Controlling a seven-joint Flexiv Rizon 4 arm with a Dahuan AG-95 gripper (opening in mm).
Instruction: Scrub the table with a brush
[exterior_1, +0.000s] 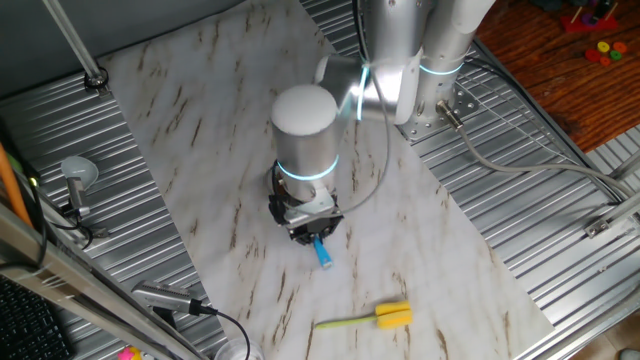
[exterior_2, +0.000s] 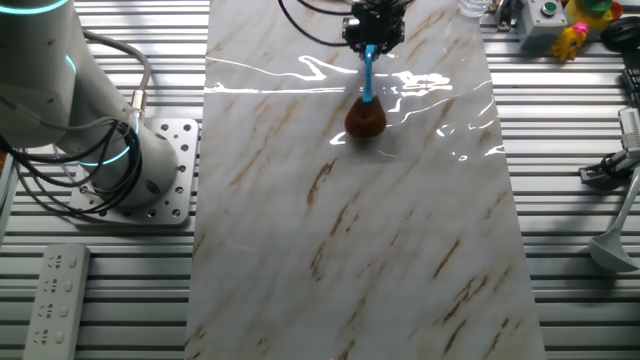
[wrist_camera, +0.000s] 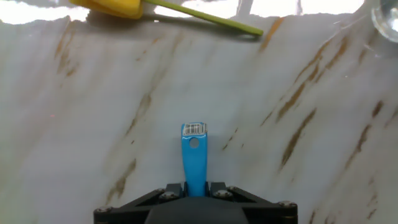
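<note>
A grey box with a green button and a clear round container show at the bench's edge, but what counts is out in the open on the table (exterior_2: 420, 270), a white marble-patterned sheet with brown streaks, framed by ribbed grey metal (exterior_1: 520, 190).

The brush (exterior_2: 366, 112) is near the middle of the sheet. Its round brown bristle head sits on the marble in the other fixed view, and the slim light-blue handle rises from it to the gripper (exterior_2: 372, 40). In the hand view the handle (wrist_camera: 194, 158) comes straight out from between the black jaws, and its free end carries a small white barcode sticker and a little hole. In one fixed view only that blue end (exterior_1: 324, 252) pokes out below the hand, and the bristle head is hidden under the arm.

The gripper (exterior_1: 312, 228) has closed in tight on the handle, with no gap visible either side of the blue plastic.

A second brush, the yellow brush (exterior_1: 372, 318) with a thin yellow-green handle, lies flat on the marble well apart from the hand, near the sheet's edge. The hand view catches it along the top (wrist_camera: 143, 7).

The arm's base (exterior_2: 150, 170) is bolted to the ribbed metal beside the sheet
</note>
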